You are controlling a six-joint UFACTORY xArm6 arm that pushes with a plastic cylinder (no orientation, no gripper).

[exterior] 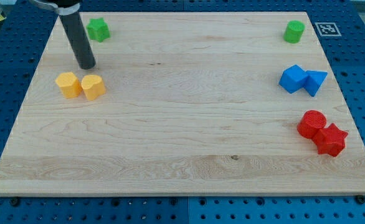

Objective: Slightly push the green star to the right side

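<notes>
The green star [98,29] lies near the view's top left corner of the wooden board [182,137]. My tip [86,66] rests on the board below the star and slightly to its left, apart from it. The dark rod rises up and to the left from the tip, passing just left of the star. The tip stands just above two yellow blocks: a hexagon-like one [68,84] and a heart-shaped one [93,86], side by side.
A green cylinder [294,31] stands at the view's top right. A blue cube [293,79] and a blue triangular block [314,82] touch at the right. A red cylinder [311,123] and a red star [331,139] touch at the lower right.
</notes>
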